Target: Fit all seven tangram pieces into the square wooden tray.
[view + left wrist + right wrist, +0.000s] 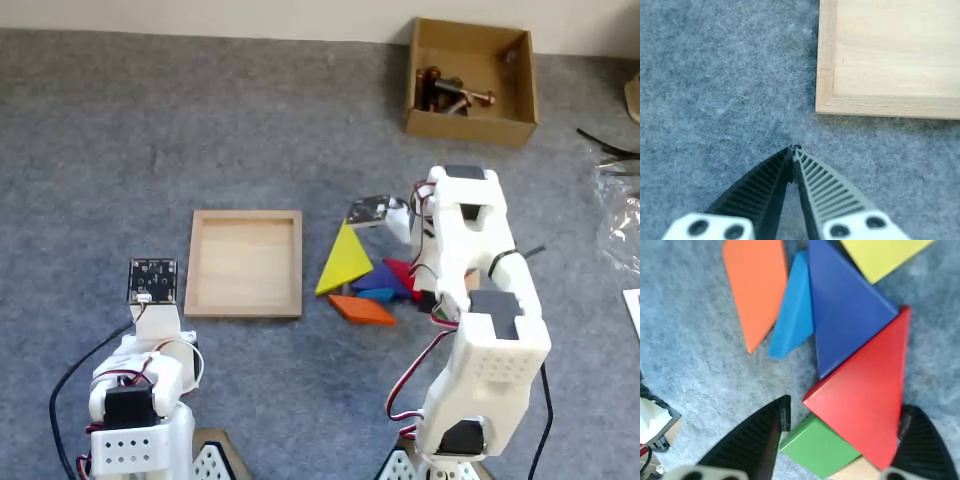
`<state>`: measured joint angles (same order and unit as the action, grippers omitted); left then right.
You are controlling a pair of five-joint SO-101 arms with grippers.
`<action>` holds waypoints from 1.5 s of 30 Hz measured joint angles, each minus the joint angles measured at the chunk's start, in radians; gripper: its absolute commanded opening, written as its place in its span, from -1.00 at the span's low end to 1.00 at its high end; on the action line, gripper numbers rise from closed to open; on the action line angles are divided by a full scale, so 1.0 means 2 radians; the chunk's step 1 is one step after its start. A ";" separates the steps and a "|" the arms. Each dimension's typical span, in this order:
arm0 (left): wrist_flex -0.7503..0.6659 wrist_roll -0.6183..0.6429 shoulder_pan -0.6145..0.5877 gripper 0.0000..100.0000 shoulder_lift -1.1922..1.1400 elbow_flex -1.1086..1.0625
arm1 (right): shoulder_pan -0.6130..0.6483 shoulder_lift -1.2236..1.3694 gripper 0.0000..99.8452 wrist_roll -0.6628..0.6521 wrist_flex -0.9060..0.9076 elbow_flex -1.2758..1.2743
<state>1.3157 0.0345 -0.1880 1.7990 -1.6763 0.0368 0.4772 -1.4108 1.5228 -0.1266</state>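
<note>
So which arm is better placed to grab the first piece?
Right. The right gripper is open over the pieces, fingers either side of the red triangle. The left gripper is shut over bare felt by the tray's corner, away from every piece.

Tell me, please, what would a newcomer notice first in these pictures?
The bright pieces clustered right of the bare tray in the high view catch the eye first, the yellow triangle nearest it. The right gripper stands open, the red triangle between its fingers. The left gripper, shut, hangs over the grey mat just off a tray corner.
</note>
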 measured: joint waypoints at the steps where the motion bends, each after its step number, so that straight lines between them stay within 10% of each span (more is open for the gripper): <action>1: 0.000 0.000 0.000 -0.99 0.000 0.000 | 0.000 0.000 -0.43 0.005 -0.001 -0.002; 31: 0.000 0.000 0.000 -0.99 0.000 0.000 | 0.025 0.000 -0.71 0.106 -0.051 0.003; 45: 0.000 0.000 0.000 -0.99 0.000 0.000 | 0.039 0.012 -0.92 0.341 -0.034 0.100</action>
<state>1.3157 0.0345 -0.1880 1.7990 -1.6763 0.1151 0.5017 -0.7281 1.4553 0.0729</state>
